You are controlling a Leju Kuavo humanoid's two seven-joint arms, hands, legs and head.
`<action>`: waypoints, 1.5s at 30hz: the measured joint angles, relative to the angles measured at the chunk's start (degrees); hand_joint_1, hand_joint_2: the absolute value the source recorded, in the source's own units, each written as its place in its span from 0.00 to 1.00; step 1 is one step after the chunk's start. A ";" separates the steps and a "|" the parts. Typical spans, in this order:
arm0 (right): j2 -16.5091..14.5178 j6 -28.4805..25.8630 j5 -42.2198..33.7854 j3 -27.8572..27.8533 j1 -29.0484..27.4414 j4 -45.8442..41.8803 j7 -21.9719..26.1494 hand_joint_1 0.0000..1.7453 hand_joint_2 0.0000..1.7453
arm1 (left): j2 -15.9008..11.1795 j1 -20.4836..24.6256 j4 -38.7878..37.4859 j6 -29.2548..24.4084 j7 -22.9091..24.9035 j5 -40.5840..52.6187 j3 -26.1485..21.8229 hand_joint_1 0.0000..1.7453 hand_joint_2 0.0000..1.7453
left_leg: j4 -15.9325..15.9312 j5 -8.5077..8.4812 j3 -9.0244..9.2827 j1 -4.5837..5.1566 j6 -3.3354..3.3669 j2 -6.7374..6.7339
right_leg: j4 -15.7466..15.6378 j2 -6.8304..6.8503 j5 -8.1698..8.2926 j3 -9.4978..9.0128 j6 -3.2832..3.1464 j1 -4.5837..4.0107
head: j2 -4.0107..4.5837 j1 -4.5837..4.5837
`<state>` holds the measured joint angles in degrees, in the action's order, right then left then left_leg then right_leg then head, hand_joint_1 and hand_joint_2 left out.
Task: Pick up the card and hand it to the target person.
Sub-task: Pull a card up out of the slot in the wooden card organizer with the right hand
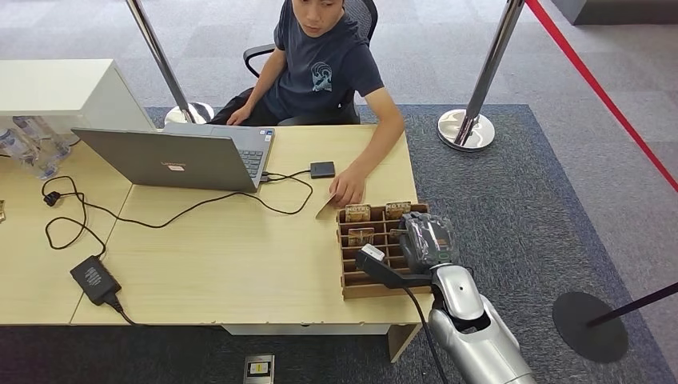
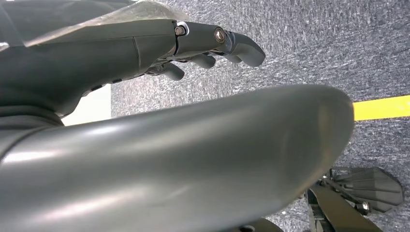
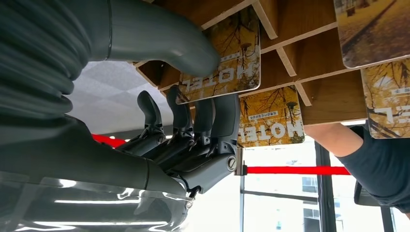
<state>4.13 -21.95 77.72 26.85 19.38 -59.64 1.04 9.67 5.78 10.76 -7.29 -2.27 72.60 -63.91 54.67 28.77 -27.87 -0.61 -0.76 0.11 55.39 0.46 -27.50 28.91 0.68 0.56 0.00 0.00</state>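
Over the wooden rack (image 1: 382, 282) at the desk's right end, the right hand (image 1: 425, 240) pinches a hotel card (image 3: 223, 62) between its thumb (image 3: 164, 36) and fingers (image 3: 212, 118); the card sits in a slot of the rack. More cards (image 3: 271, 118) stand in the slots just beside the hand. Beyond the hand, a seated person's hand (image 1: 348, 189) rests on the desk (image 1: 232, 264) near the rack, holding another card (image 1: 325, 206). Hanging over the carpet, the left hand (image 2: 203, 53) holds nothing, its fingers loosely apart.
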 joint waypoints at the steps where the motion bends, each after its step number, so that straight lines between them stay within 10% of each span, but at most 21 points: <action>1: -0.04 -0.04 0.07 0.06 0.02 -0.13 0.08 0.97 1.00 | -0.01 0.01 0.01 0.00 -0.05 -0.04 -0.03 0.00 0.00 | 0.00 -0.04 -0.08 -0.01 0.01 -0.02 | -0.01 -0.03 0.05 0.08 -0.01 -0.01 | 0.00 0.00; 45: 6.99 0.52 2.21 -0.21 -6.68 -16.44 0.68 1.00 1.00 | 1.04 0.35 -0.09 0.63 -1.15 -0.07 0.09 0.00 0.00 | 0.02 -0.16 -0.33 0.02 0.03 0.07 | -0.01 0.07 0.16 0.31 0.01 0.01 | 0.00 0.00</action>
<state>11.12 -21.43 79.94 26.63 12.70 -76.08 1.72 10.71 6.14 10.66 -6.66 -3.41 72.53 -63.82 54.69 28.62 -28.20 -0.60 -0.73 0.18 55.38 0.53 -27.34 29.22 0.68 0.58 0.00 0.00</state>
